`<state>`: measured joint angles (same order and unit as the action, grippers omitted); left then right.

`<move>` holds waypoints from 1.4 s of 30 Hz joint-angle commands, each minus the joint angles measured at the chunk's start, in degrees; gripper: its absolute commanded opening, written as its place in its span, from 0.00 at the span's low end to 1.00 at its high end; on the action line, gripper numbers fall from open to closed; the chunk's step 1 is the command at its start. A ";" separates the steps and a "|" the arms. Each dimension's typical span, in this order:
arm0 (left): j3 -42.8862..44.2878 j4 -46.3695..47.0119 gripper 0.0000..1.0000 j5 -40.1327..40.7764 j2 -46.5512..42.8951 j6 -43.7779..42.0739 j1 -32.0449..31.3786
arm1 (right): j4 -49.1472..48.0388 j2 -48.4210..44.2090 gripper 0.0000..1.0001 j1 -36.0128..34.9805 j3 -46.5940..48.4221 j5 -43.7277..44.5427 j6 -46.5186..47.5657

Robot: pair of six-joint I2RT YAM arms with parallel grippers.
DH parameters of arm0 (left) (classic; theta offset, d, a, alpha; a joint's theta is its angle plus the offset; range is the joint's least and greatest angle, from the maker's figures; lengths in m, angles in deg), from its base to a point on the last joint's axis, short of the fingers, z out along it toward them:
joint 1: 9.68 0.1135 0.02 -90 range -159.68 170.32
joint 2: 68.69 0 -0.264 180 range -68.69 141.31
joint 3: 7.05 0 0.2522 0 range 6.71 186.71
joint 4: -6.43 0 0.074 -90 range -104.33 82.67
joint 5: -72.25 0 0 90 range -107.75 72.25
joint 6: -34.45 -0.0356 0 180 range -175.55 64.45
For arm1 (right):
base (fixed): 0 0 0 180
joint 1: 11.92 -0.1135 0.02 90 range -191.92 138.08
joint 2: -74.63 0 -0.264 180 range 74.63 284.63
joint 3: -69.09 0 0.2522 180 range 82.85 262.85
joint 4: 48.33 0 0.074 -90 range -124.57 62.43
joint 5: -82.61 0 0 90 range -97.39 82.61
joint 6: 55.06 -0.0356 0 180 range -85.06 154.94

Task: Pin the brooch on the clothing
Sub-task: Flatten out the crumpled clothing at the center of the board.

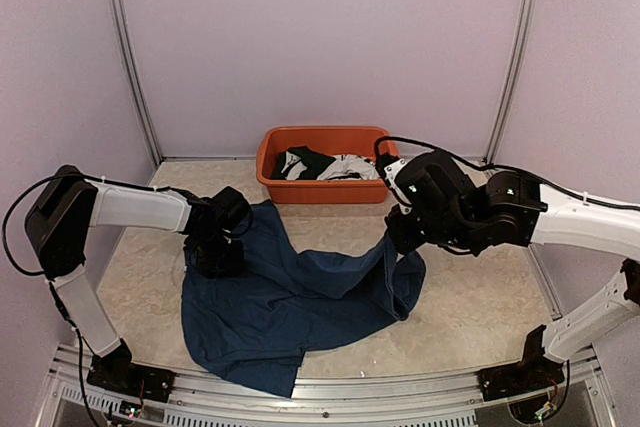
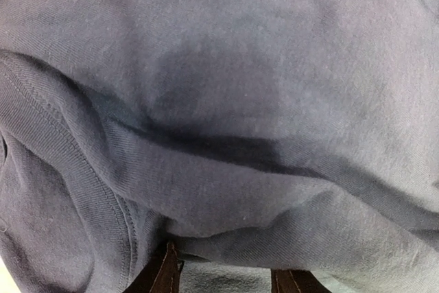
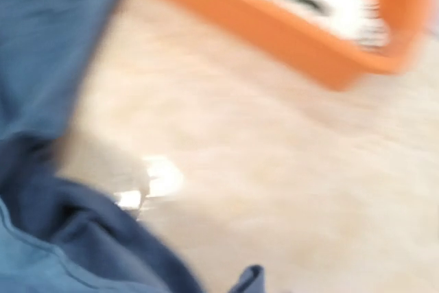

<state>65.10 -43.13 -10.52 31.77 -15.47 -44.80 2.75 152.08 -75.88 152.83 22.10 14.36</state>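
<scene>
The clothing (image 1: 290, 307) is being borne by the desk (image 1: 480, 297), its right edge being clenched in the right claw (image 1: 392, 242). The left claw (image 1: 218, 265) is being closed at the clothing, still partly open. Garments (image 1: 335, 167) are being held in the orange tub (image 1: 320, 192).

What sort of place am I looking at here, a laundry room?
Probably a robot test booth, not a home: plain lilac walls on metal frame posts, two white-and-black robot arms bolted at the beige table edge, and a dark navy-blue fabric T-shirt laid out near an orange plastic tub of clothes.
</scene>
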 commanded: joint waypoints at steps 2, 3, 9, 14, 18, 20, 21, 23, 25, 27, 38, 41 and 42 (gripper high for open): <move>-2.44 -2.13 0.41 0.59 2.72 -0.09 0.82 | 10.42 -2.59 0.00 -0.37 -2.76 18.37 -8.37; -2.37 -2.21 0.40 0.69 2.72 -0.09 0.91 | 11.43 -2.98 0.00 -0.32 -3.15 19.42 -9.67; -1.49 -2.90 0.35 1.37 2.98 -0.55 1.63 | 20.81 -2.70 0.00 -0.45 -3.65 26.83 -20.28; -0.13 -4.73 0.22 2.91 2.18 -1.62 2.07 | 19.79 -2.42 0.00 -3.21 -4.28 20.54 -15.65; 0.44 -6.09 0.18 2.57 0.24 -2.08 1.73 | -1.74 -8.02 0.00 -8.42 -12.54 -9.68 -0.07; 0.26 -6.28 0.15 2.17 -0.97 -2.02 1.57 | -8.38 -9.98 0.00 -11.11 -16.46 -20.75 1.36; 0.16 -6.33 0.13 1.86 -1.81 -2.02 1.48 | -9.87 -10.44 0.00 -12.30 -17.75 -24.09 1.48; 0.24 -6.83 0.12 1.63 -2.85 -2.02 1.16 | -10.43 -10.39 0.00 -13.80 -19.12 -28.28 2.16; 0.47 -7.59 0.12 1.87 -3.69 -2.02 0.83 | -9.18 -9.43 0.00 -14.70 -19.68 -32.06 2.93; 0.69 -8.42 0.11 2.16 -4.31 -2.10 0.74 | -6.78 -7.77 0.00 -16.07 -19.86 -35.03 3.65; 0.22 -8.02 0.18 1.56 -4.46 -2.28 0.58 | -3.46 -0.77 0.25 -19.59 -18.89 -38.75 4.87; 0.23 -8.27 0.22 1.54 -4.40 -2.39 0.57 | -0.89 -3.16 0.47 -19.53 -15.28 -35.80 5.24; 0.23 -8.29 0.23 1.66 -4.44 -2.45 0.57 | 0.04 -4.10 0.53 -19.56 -13.96 -35.21 5.42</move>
<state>65.37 -50.45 -8.88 27.95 -17.26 -43.88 -0.37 151.66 -95.05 133.73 -15.78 18.97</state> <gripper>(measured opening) 0.207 0.448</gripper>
